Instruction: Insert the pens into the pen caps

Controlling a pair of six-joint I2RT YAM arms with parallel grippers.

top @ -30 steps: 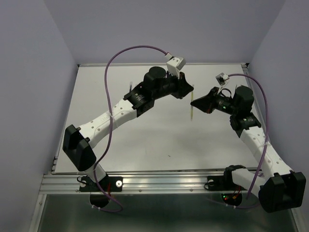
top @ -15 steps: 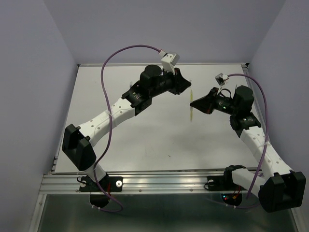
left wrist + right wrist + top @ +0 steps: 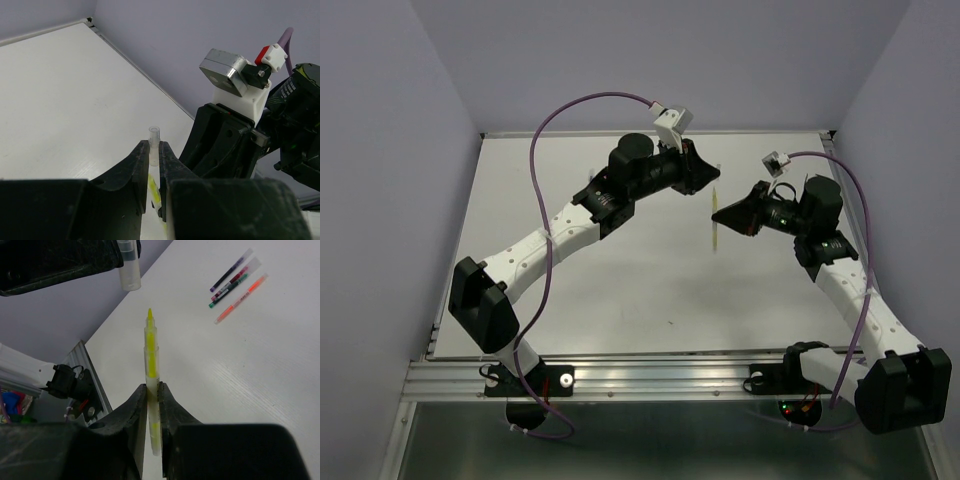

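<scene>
Clamped in the right jaws, closed down to pen width: thin pale yellow stick pen [image 3: 150, 347], uncapped, gripped around mid-barrel, tip aimed at 12 o'clock in the right wrist view, tail end sticking out below the grip. Pinched in the left jaws, nearly shut: short clear see-through pen cap [image 3: 154, 136], upright, top poking past the tips. In the right wrist view, cap at 11 o'clock of the yellow tip, near but apart, not lined up. Both held in the air over the white tabletop [image 3: 620, 290]. In the top view, pen at about 2 o'clock of the tabletop's centre, left jaws at 12 o'clock of the right jaws. Lying flat at 1 o'clock in the right wrist view: four other thin stick pens [image 3: 240, 299], dark blue, dark red, green, orange, side by side, pale see-through sections at their 1 o'clock ends. Well apart from both jaws.
</scene>
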